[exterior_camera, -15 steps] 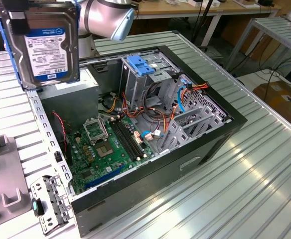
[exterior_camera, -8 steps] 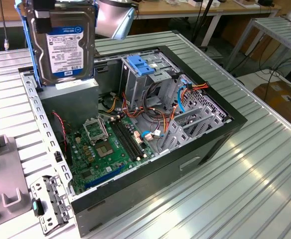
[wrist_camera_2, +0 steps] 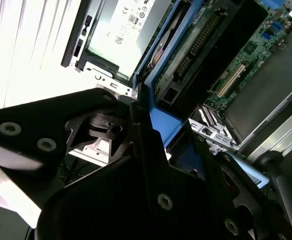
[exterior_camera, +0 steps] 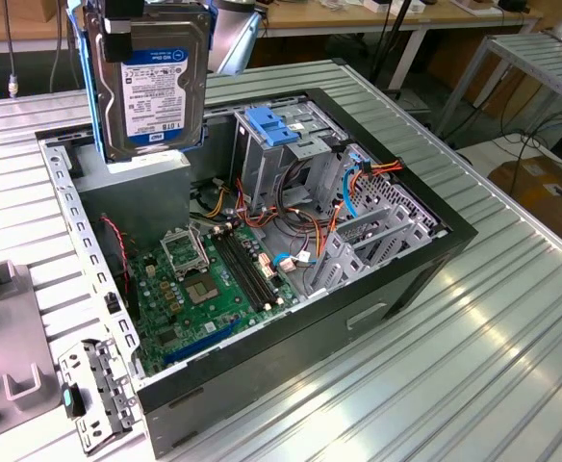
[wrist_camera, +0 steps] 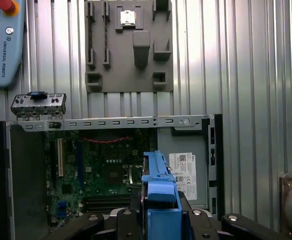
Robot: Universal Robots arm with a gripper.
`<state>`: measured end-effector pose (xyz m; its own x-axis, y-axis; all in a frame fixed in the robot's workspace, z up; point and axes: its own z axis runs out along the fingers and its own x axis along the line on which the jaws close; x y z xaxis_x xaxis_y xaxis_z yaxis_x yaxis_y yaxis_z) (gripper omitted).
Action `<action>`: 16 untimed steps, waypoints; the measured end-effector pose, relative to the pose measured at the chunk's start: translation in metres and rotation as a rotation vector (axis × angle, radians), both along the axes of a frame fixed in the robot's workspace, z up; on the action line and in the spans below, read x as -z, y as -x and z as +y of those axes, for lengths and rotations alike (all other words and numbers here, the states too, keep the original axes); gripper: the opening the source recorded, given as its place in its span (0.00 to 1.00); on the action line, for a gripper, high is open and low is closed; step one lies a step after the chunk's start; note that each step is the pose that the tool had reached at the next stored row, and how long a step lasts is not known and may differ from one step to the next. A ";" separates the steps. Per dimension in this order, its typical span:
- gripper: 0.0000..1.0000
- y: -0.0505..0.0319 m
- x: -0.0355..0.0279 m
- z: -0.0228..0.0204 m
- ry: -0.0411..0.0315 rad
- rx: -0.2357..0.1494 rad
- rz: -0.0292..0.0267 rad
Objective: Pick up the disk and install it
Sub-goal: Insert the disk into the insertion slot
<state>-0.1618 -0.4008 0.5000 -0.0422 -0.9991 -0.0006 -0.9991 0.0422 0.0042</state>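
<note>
Pincer [wrist_camera: 160, 215]: clamped on the disk [exterior_camera: 154, 82]
Position: upright above the open computer [exterior_camera: 387, 289]
Care: keep it square, clear of the cables [exterior_camera: 295, 219]

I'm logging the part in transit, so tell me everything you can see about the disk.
The disk is a flat rectangular hard drive with a grey metal face and a white label, framed by a bright blue plastic carrier. It hangs upright, label towards the exterior view's camera, above the open computer case and apparently clear of it. The gripper clamps its upper end; the first wrist view shows the carrier's blue edge in that grip.
</note>
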 end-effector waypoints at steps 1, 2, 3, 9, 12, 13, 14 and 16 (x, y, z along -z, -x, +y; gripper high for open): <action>0.37 0.0000 0.0000 0.0000 0.0000 0.000 0.0000; 0.37 0.0000 0.0000 0.0000 0.0000 0.000 0.0000; 0.37 -0.0001 0.0000 0.0000 0.0001 0.000 0.0000; 0.37 -0.0002 0.0000 0.0000 0.0000 0.000 0.0000; 0.37 -0.0003 0.0000 -0.0023 0.0000 0.000 0.0000; 0.37 -0.0003 0.0000 -0.0038 0.0000 0.000 0.0000; 0.37 -0.0003 0.0000 -0.0063 0.0000 0.000 0.0000; 0.37 -0.0003 0.0000 -0.0103 0.0001 0.000 0.0000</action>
<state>-0.1615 -0.4112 0.5000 -0.0422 -0.9991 -0.0006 -0.9991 0.0422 0.0042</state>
